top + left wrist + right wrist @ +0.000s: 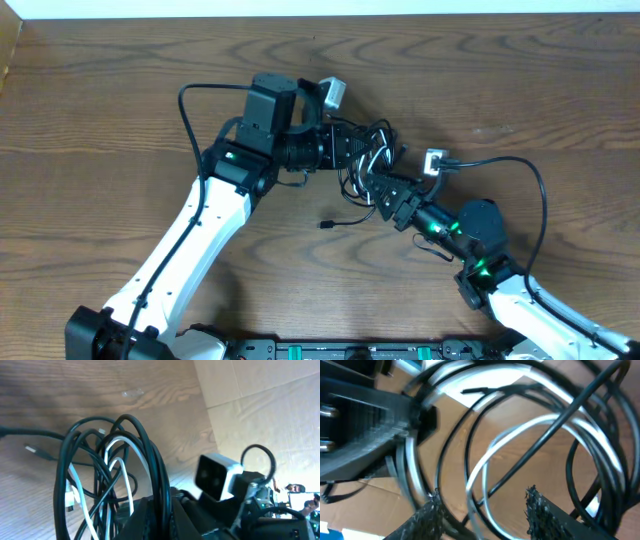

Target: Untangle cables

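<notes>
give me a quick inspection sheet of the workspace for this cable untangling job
surface: wooden table, brown grain, no spills seen
job's things: cables, black and white loops in one tangled bundle held up between the two arms; one black plug end hangs above the table
clutter: nothing seen
grippers: left gripper appears clamped on the bundle; right gripper has its fingers apart, with loops passing between them
cables: thick arm cords arch over the table beside each arm, separate from the thin bundle
surroundings: cardboard beyond the table edge; little else can be made out
</notes>
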Motion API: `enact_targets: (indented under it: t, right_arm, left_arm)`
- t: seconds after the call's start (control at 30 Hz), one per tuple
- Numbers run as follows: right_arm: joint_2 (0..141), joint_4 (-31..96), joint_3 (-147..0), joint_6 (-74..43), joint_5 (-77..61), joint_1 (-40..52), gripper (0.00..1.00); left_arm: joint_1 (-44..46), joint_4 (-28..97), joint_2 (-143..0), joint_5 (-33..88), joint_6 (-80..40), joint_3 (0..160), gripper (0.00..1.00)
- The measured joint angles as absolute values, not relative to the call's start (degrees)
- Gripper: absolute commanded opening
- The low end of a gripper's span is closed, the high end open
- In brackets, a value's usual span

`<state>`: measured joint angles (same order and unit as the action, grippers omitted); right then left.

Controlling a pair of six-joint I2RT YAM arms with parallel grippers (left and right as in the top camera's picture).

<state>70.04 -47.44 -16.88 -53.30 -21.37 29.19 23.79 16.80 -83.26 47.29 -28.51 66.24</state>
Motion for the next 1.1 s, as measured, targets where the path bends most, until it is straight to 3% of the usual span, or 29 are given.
enact_targets:
  t: [0.13,0.23,0.27,0.6,0.83,0.93,1.1]
  right_arm:
    - [72.66,-48.14,-16.88,-53.52,-20.91,29.30,0.37]
    - [74.43,-50.04,-16.88,-53.87,-20.88,29.32,0.05]
    - [74.76,-50.37,-16.88,-53.98,-20.93,29.32,0.01]
    - [74.94,-50.83,-16.88,-54.13,-26.44,26.74,0.01]
    - [73.14,-59.53,-16.82,-55.48,-39.18,18.52,0.01]
    - [72.12,-66.43,-16.82,-58.39,-44.31,15.73,0.01]
    - [71.72,-72.73,-16.82,-62.17,-48.56,12.45,0.01]
  left_arm:
    - [25.32,16.56,-83.26,47.35,-28.51,66.24,0.08]
    - [26.04,16.51,-83.26,47.51,-28.51,66.24,0.07]
    - [26.17,16.53,-83.26,47.53,-28.51,66.24,0.08]
    - [23.97,17.17,-83.26,41.23,-28.08,66.24,0.09]
    - [21.85,21.63,-83.26,29.34,-27.20,66.24,0.44]
    - [21.87,23.00,-83.26,26.63,-26.79,66.24,0.71]
    - [21.91,24.16,-83.88,24.93,-26.94,66.24,0.89]
